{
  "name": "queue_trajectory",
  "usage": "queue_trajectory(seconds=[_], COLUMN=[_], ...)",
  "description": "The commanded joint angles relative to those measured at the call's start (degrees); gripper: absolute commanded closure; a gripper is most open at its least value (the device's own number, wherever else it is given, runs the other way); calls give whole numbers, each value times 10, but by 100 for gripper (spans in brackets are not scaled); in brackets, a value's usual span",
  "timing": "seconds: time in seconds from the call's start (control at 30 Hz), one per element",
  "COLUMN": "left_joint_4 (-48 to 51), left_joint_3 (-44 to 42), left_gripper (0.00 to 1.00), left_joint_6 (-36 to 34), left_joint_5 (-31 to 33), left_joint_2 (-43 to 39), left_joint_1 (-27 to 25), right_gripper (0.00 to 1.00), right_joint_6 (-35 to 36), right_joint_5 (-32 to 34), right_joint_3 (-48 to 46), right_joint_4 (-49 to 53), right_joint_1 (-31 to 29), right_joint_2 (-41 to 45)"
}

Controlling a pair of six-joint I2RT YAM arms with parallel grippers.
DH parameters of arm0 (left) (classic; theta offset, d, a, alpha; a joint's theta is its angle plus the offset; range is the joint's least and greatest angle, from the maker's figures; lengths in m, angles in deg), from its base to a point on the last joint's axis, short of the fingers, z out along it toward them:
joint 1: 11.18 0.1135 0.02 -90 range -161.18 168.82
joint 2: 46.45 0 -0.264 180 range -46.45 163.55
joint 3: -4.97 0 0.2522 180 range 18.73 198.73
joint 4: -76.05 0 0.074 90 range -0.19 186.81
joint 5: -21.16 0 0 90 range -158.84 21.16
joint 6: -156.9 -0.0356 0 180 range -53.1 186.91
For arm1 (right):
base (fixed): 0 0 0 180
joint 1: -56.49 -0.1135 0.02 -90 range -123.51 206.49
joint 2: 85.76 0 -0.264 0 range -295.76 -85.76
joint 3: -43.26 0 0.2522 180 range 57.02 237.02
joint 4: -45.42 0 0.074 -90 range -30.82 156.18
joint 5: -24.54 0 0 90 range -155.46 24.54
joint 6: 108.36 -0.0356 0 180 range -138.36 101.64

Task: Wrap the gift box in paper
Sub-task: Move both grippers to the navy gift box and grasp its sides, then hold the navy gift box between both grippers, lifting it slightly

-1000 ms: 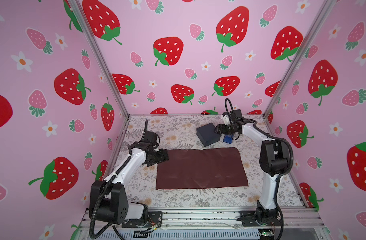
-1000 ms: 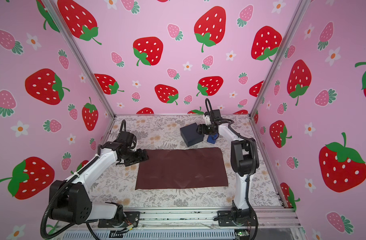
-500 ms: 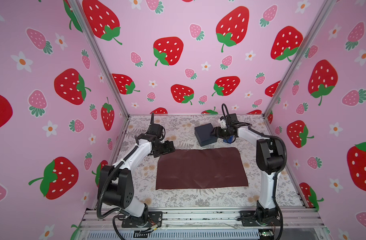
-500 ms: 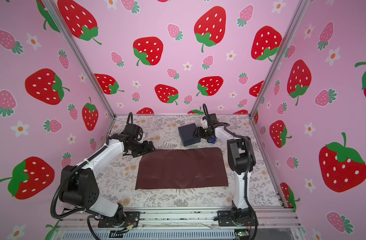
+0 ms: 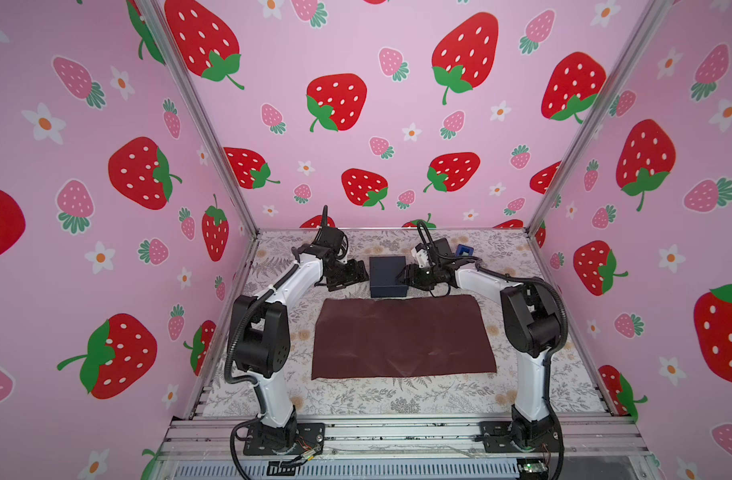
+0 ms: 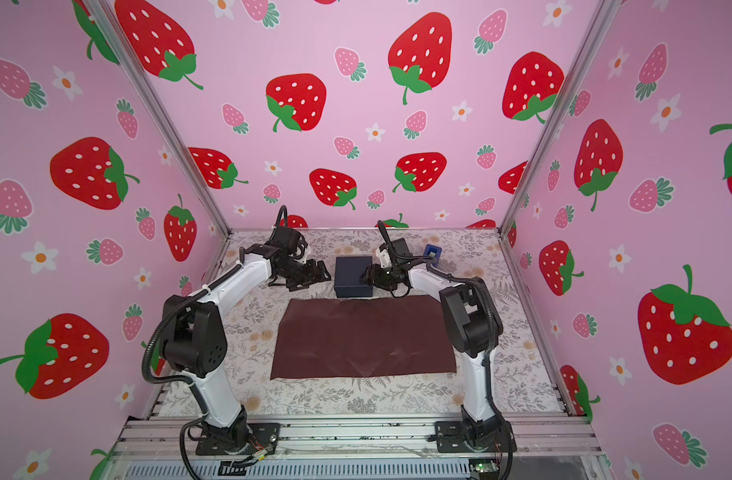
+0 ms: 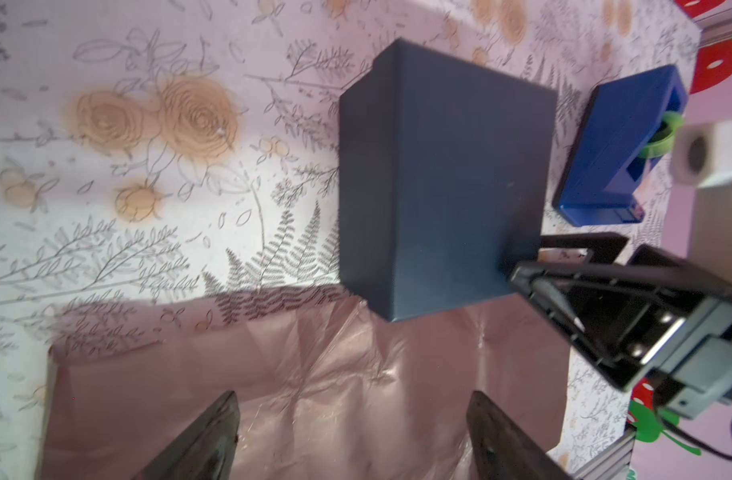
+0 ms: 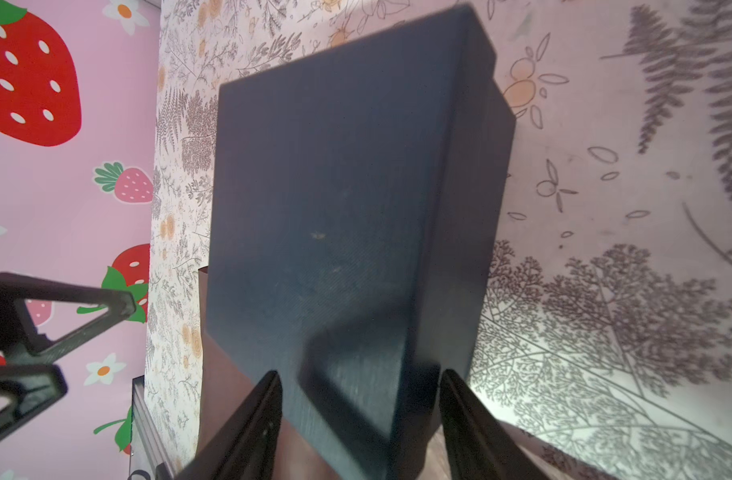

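Right jaws astride gift box corner

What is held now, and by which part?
Left gripper: nothing, open. Right gripper straddles the gift box at its corner nearest the paper; whether it clamps cannot be told.

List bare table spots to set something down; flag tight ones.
Free: table strip between paper and front rail; far-right corner, right of the tape dispenser. Crowded: far middle, left gripper and right gripper at the gift box.
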Motion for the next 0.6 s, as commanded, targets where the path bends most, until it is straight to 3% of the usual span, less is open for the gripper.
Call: queue_trajectory(seconds=[0.0, 0.13, 0.3, 0.57], left_joint_4=[0, 0, 10, 14], left_joint_3=[53, 98, 139, 176], left_gripper=[14, 15, 16, 18], left_joint_6=[12, 19, 16, 11], left_joint_5=[-29, -33, -27, -40], left_joint_2=[31, 69, 103, 139], left_joint_1=[-5, -5, -5, 3], right_gripper=[38, 39, 44, 60], right_joint_6=[21, 54, 75, 80], right_joint_5=[35, 56, 32, -1], right_joint_3=[32, 75, 120, 147], right_joint_4=[35, 80, 109, 117], right_joint_1=[17, 30, 33, 33], right_joint_2=[23, -1, -39, -77])
